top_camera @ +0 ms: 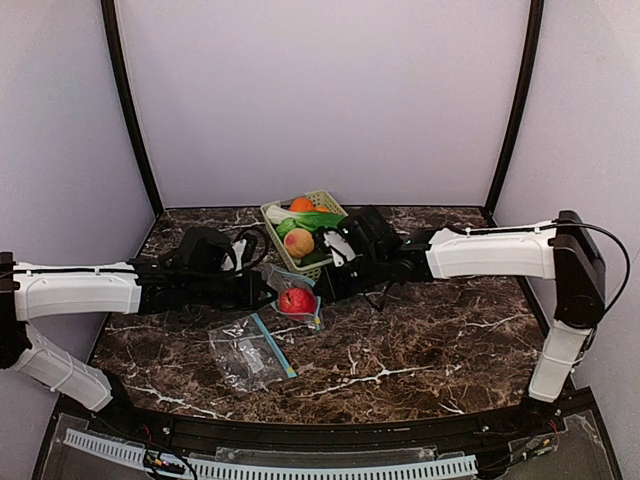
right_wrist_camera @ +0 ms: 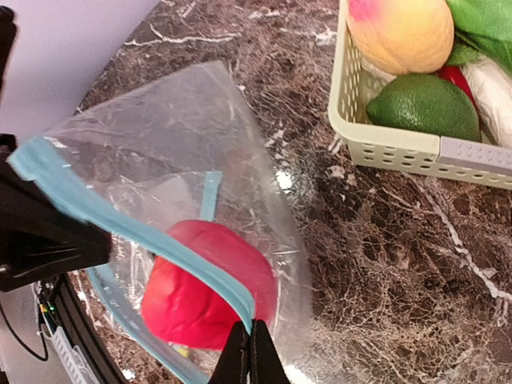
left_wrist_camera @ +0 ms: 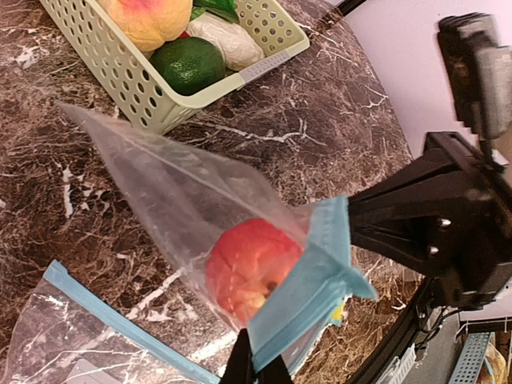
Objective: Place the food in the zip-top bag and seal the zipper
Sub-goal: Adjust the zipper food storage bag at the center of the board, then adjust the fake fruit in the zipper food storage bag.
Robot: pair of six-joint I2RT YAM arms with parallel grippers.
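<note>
A clear zip-top bag (top_camera: pixel 300 296) with a blue zipper strip (left_wrist_camera: pixel 308 292) hangs between my two grippers, just in front of the basket. A red apple (left_wrist_camera: pixel 250 268) sits inside it, also plain in the right wrist view (right_wrist_camera: pixel 206 292). My left gripper (left_wrist_camera: pixel 256 370) is shut on one end of the zipper strip. My right gripper (right_wrist_camera: pixel 250 358) is shut on the other end of the strip (right_wrist_camera: pixel 144 228). From above, the left gripper (top_camera: pixel 270 296) and the right gripper (top_camera: pixel 324 290) flank the bag. More food lies in the basket: a peach (right_wrist_camera: pixel 400 32), a green fruit (right_wrist_camera: pixel 424 108), a white radish (right_wrist_camera: pixel 492 88) and leafy greens (top_camera: pixel 318 218).
The pale green lattice basket (top_camera: pixel 278 240) stands at the back centre, close behind the held bag. A second clear bag with a blue zipper (top_camera: pixel 245 352) lies flat on the marble table in front of the left arm. Grey walls enclose the table.
</note>
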